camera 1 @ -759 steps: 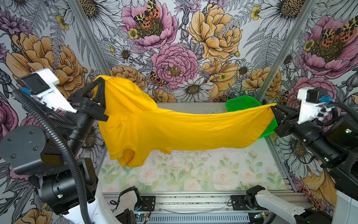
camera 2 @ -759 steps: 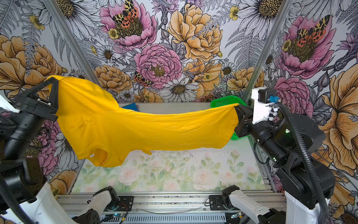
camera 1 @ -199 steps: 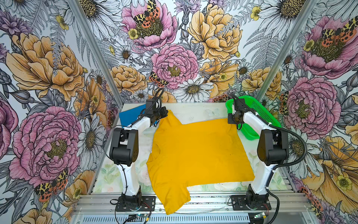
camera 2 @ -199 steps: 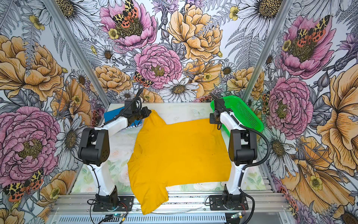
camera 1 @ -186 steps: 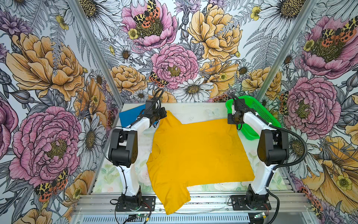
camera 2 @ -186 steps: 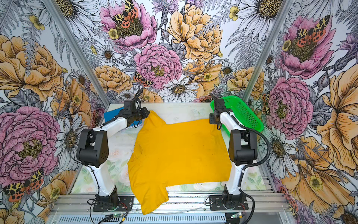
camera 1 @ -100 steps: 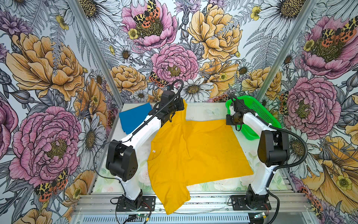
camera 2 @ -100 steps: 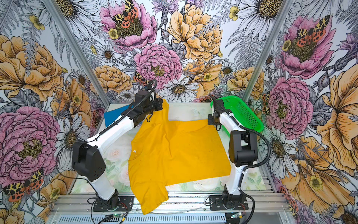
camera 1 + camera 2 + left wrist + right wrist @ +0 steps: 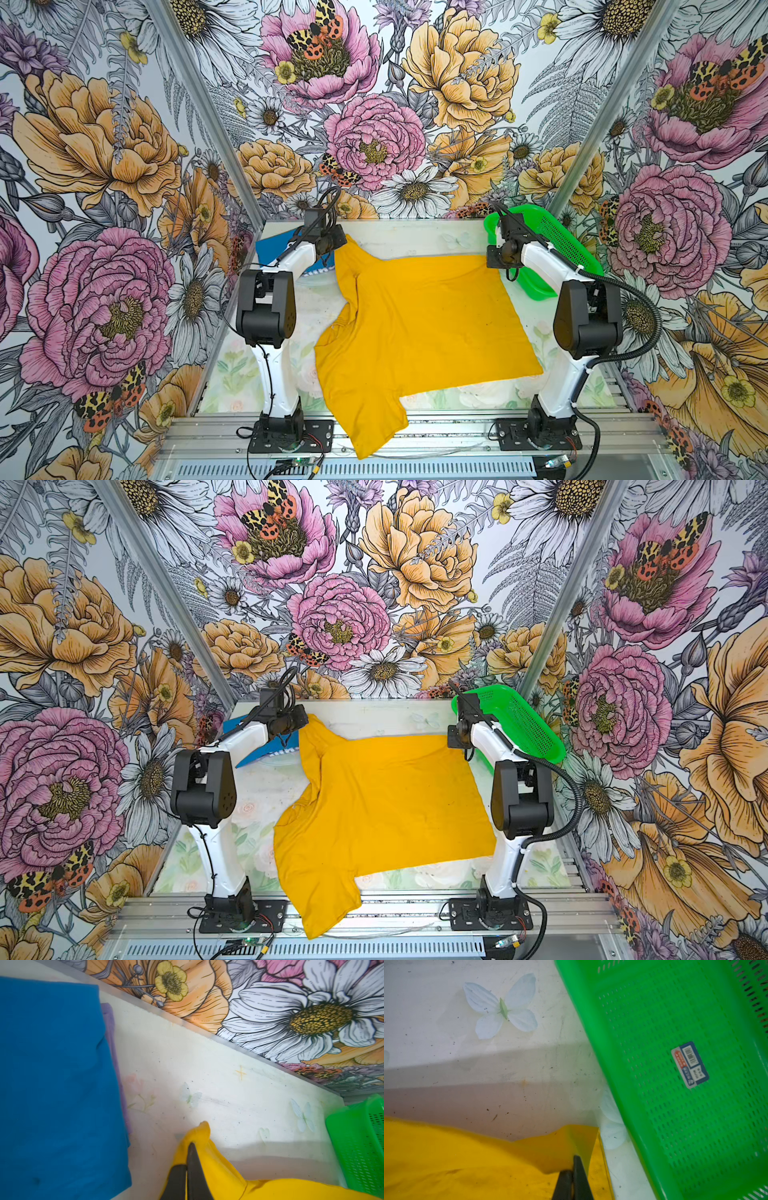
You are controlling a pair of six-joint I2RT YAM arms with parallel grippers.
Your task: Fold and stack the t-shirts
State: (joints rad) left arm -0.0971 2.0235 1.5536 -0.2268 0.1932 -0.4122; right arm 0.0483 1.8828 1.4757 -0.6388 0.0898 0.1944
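Note:
The mustard-yellow t-shirt lies spread over the table, one sleeve hanging over the front edge. My left gripper is shut on the shirt's far left corner, just above the table. At the far right corner, my right gripper is shut on the cloth. The bright blue t-shirt lies folded at the back left, beside the left gripper.
A green perforated basket leans at the back right, close to the right gripper. A purple cloth edge shows under the blue t-shirt. The back wall runs just behind both grippers.
The yellow t-shirt, earlier stretched in the air between both grippers, now lies on the table. Half a second ago the left gripper held its corner higher and further right; it is back down.

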